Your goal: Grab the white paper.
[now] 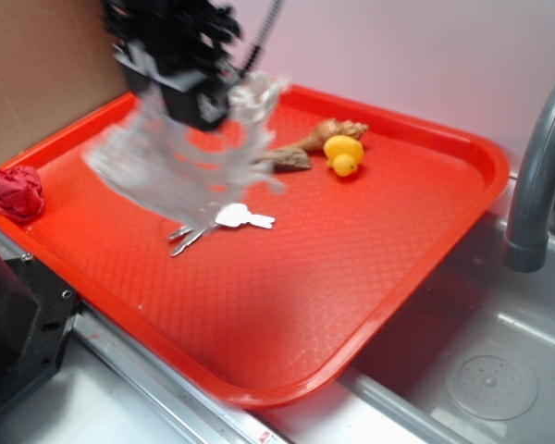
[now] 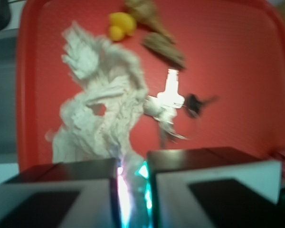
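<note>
While end effector (image 2: pixel 131 190) pinches, white paper (image 2: pixel 102 102) dangles lengthwise.

Red tray (image 1: pixel 351 277), textured surface, rests beside sink. Lying on it: yellow duck (image 1: pixel 342 154) and brown pieces (image 1: pixel 301 153) beyond gripper (image 1: pixel 190 88); keys (image 1: pixel 227 222) below gripper; red paper wad (image 1: pixel 16 192) at tray edge, well apart.

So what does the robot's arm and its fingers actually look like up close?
The gripper is a chunky black block, blurred in the exterior view, with a dark cable curling up behind it. In the wrist view its fingers are flat, squared black pieces with pale faces, and a bright glow shows in the narrow slit between them.
</note>
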Robot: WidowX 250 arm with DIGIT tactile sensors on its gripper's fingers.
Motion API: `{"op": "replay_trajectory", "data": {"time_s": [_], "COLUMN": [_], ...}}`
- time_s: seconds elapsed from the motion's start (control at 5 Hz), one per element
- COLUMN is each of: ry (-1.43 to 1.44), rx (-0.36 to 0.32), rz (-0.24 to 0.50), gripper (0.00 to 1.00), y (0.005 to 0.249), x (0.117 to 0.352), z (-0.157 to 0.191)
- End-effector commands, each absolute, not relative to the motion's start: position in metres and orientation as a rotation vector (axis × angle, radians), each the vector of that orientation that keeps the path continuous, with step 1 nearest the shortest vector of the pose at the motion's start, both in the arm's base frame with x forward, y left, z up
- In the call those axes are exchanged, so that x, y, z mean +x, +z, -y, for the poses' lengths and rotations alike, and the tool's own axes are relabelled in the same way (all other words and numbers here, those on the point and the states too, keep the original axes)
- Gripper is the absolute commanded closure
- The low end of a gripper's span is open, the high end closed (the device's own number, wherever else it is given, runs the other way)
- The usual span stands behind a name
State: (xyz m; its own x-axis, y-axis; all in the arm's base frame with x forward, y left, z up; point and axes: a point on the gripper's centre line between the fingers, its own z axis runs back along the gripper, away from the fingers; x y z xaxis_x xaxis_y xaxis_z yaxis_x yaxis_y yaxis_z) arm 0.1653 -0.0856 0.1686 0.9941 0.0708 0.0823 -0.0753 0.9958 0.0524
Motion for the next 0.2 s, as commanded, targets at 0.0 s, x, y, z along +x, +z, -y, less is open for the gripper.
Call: {"op": "replay_trajectory", "data": {"time_s": [0.0], "ry": [0.296], "rx": [0.139], "rz": [0.139], "gripper": [1.00], "y": [0.2188], "x": [0.1489], "z": [0.0501]}}
